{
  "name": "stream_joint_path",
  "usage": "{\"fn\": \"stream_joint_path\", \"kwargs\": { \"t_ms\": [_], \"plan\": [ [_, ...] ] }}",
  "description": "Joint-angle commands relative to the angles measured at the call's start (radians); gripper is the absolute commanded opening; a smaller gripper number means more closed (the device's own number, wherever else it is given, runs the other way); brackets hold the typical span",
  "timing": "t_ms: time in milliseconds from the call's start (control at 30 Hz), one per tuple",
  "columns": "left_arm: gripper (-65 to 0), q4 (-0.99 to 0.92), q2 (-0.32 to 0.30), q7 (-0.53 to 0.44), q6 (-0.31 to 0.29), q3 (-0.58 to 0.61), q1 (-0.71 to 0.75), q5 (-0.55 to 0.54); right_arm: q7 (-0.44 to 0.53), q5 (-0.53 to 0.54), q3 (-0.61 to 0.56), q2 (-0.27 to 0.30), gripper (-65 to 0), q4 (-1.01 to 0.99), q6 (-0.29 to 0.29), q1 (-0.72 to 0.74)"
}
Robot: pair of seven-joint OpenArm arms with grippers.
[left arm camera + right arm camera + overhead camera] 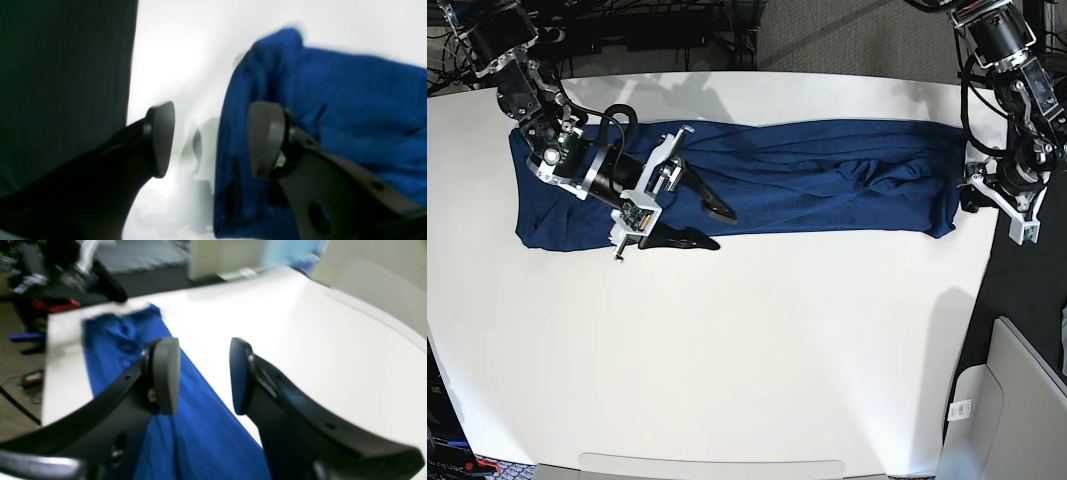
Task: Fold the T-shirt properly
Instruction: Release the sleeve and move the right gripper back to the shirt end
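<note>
The T-shirt (807, 175) is a dark navy garment lying as a long strip across the far half of the white table (757, 350). Over its near edge, left of the middle, my right gripper (710, 227) hovers open. The right wrist view shows that gripper (205, 373) with its jaws apart and empty, and blue cloth (200, 433) below its left finger. My left gripper (970, 190) is at the shirt's right end, by the table's edge. In the left wrist view it (213, 133) is open, and the rumpled shirt edge (350, 100) lies beside and behind its right finger.
The table's right edge runs just past the shirt's end, with dark floor (66, 83) beyond it. A grey box or chair (1017, 400) stands off the table at lower right. Cables and equipment (657, 30) crowd the far side.
</note>
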Motion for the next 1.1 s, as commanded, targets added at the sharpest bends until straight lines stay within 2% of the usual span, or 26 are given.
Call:
{"fn": "stream_joint_path", "kwargs": {
  "t_ms": [0, 333, 567, 767, 1067],
  "plan": [
    [-30.3, 0.001, -0.020, 0.013, -0.005, -0.006, -0.008, -0.004, 0.036, 0.019, 0.012, 0.010, -40.3, 0.033, 0.004, 0.013],
    [-30.3, -0.007, -0.015, 0.016, -0.007, 0.002, 0.003, -0.004, 0.036, 0.016, 0.083, 0.016, -40.3, 0.041, 0.007, -0.049],
    [-30.3, -0.105, -0.014, 0.008, -0.008, 0.001, 0.003, -0.011, 0.036, 0.018, 0.088, 0.016, -40.3, 0.041, 0.007, -0.049],
    [-30.6, -0.156, -0.014, 0.015, -0.085, -0.006, 0.003, -0.110, 0.036, 0.018, 0.088, 0.016, -40.3, 0.041, 0.007, -0.049],
    [-30.6, -0.159, -0.015, 0.016, -0.087, -0.006, 0.029, -0.255, 0.036, 0.016, 0.088, 0.016, -40.3, 0.049, 0.007, -0.049]
  ]
}}
